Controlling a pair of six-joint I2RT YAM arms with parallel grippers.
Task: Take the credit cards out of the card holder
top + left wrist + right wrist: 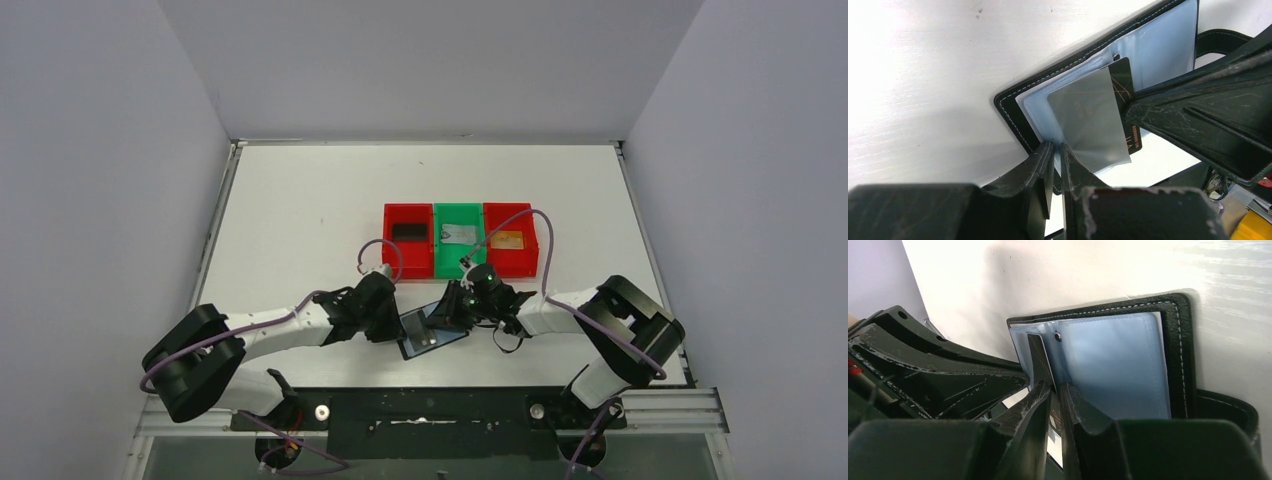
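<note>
Left claw narrow, pinching the edge of the open card holder, which lies on the table near the front, between the arms. Dark card partly out of its frosted pocket. Right claw nipped on the card. Risks: the pull drags the pocket along, or the holder slips and lifts.

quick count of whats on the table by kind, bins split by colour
red bins: 2
green bin: 1
card holder: 1
cards lying in the bins: 3
cards partly out of the card holder: 1, a black card
total: 8
</note>
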